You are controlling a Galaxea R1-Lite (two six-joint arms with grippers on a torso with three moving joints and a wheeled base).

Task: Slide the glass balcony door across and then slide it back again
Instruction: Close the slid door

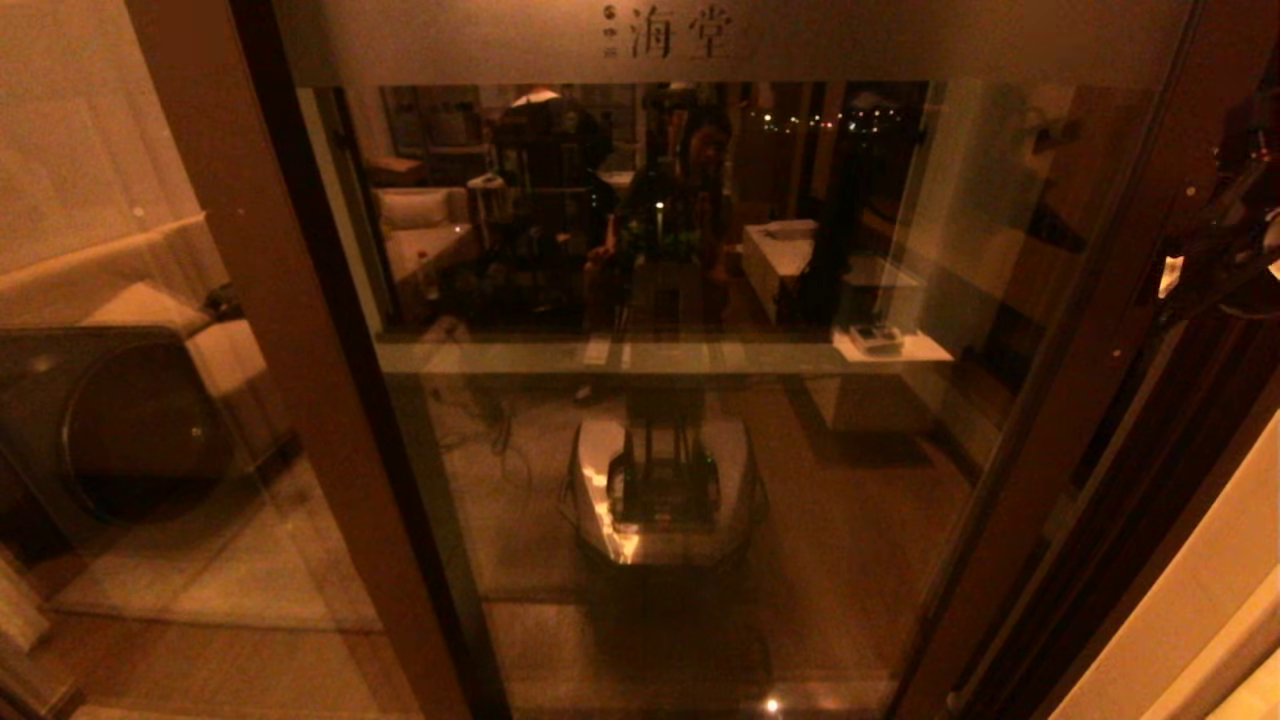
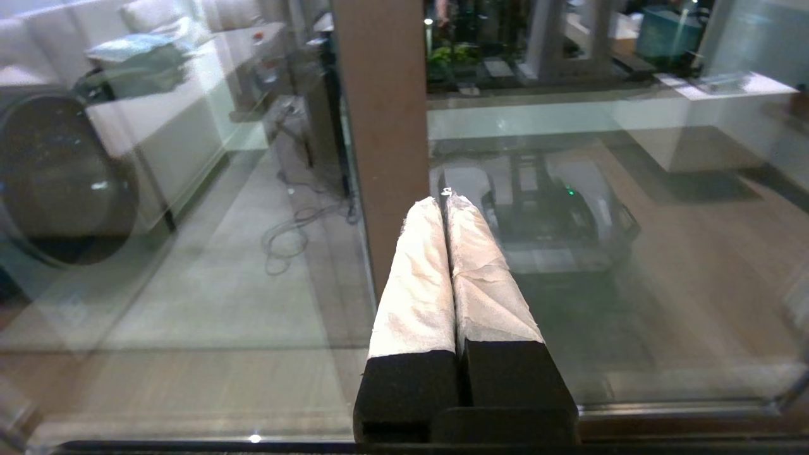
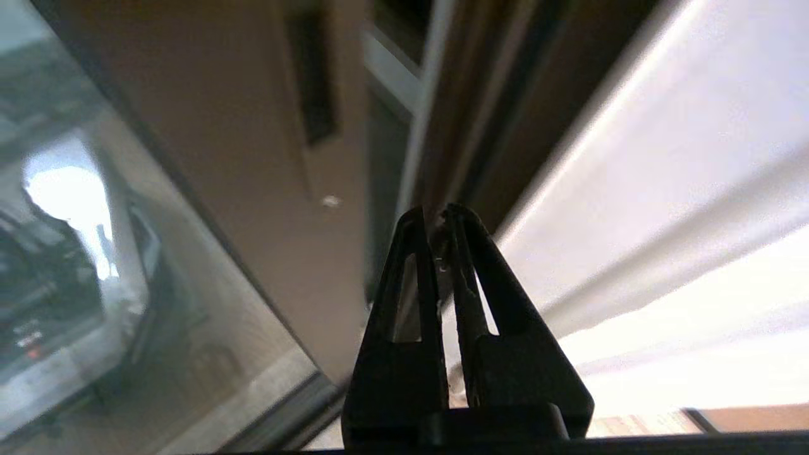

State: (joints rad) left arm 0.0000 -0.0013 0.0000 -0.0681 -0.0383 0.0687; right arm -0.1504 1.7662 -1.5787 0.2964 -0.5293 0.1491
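You're facing the glass balcony door (image 1: 680,400), which is filling the head view. Your right gripper (image 3: 436,218), fingers pressed together on nothing, is pointing at the door's brown stile near its dark handle slot (image 3: 313,82). Your left gripper (image 2: 445,202), padded fingers also together, is pointing at the other stile. Neither gripper is showing clearly in the head view.

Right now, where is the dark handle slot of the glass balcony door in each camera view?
Head view: not discernible on the right stile of the glass balcony door.
Left wrist view: not in it; only a brown frame post behind the left gripper.
Right wrist view: handle slot beyond the right gripper.
Shared landmark: the robot base's reflection.
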